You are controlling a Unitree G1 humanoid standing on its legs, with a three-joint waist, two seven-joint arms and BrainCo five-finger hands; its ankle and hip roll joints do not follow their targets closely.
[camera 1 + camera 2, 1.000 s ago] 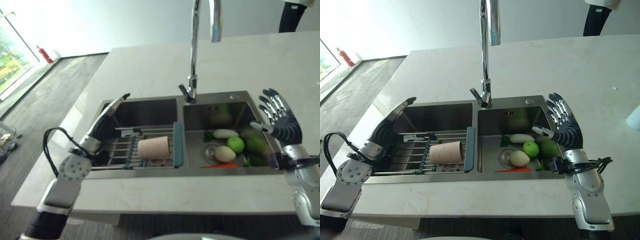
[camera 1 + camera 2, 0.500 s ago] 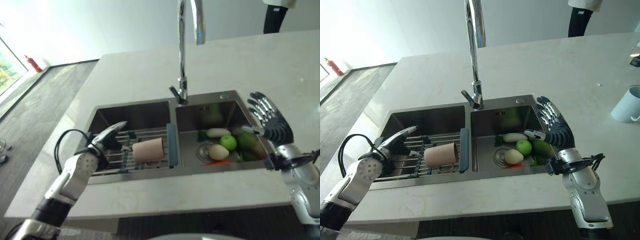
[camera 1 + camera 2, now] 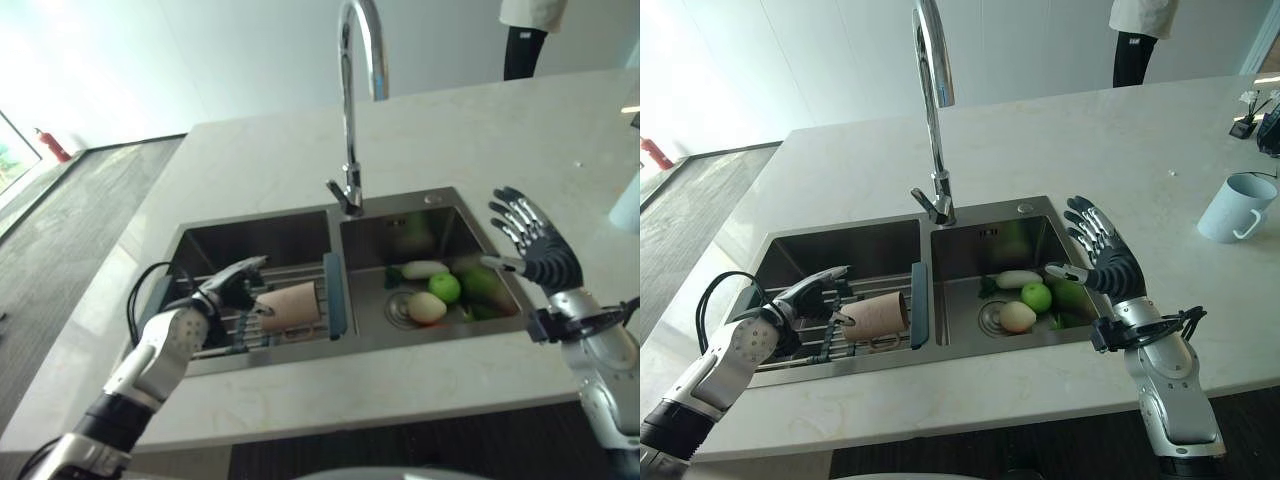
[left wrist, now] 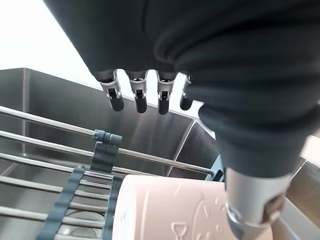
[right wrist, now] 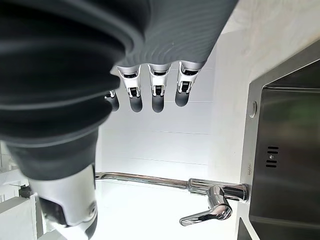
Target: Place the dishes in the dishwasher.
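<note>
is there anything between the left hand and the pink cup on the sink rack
Nothing visible. The left hand, fingers straight, hovers right beside the cup, which lies on its side on the rack over the left basin. No object sits in the gap between them.

A cup (image 3: 876,314) lies on its side on the rack (image 3: 830,330) in the sink's left basin (image 3: 830,245), vegetables (image 3: 1032,297) in the right basin, faucet (image 3: 930,120) behind.
</note>
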